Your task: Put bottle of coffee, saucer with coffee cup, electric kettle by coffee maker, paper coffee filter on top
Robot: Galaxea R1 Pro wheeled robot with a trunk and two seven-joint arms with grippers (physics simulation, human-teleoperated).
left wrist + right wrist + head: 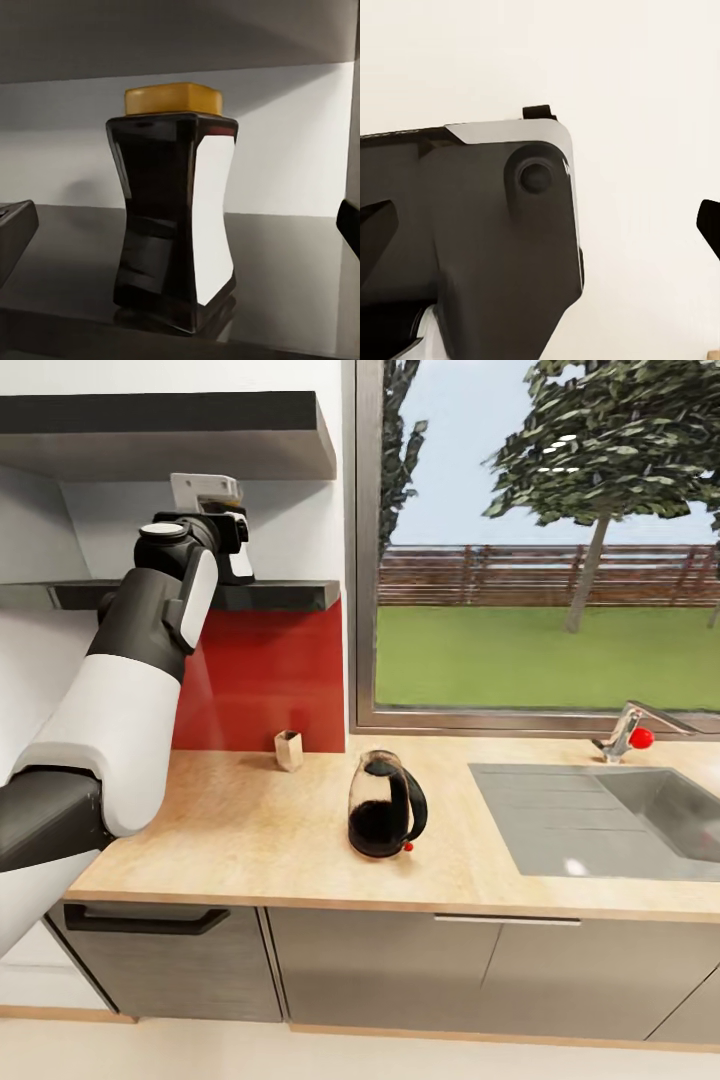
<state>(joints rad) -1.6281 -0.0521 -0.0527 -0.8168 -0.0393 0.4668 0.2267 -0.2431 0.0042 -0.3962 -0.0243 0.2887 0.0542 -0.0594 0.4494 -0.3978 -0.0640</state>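
A bright kitchen with a red splashback and a wide garden window runs behind the kitchen countertop [250,830], where the electric kettle [385,804] stands alone near the middle, with the steel sink [600,820] at its 3 o'clock and a small beige holder [288,750] at its 10 o'clock. The left arm reaches up toward 11 o'clock to the dark kitchen shelf [290,596], and the left gripper [228,550] sits right at the bottle of coffee [174,217], which stands upright on that shelf. The bottle looks rigid and glossy, probably slippery, with a pinched waist and a yellow-orange cap [174,99]; the waist seems the safest place to take hold, since the flared shoulders would stop it sliding. In the left wrist view dark finger edges show at both sides, well clear of the bottle, so the jaws look spread and empty. The right gripper's state I cannot tell; its camera faces a dark robot casing [472,240] and blank wall.
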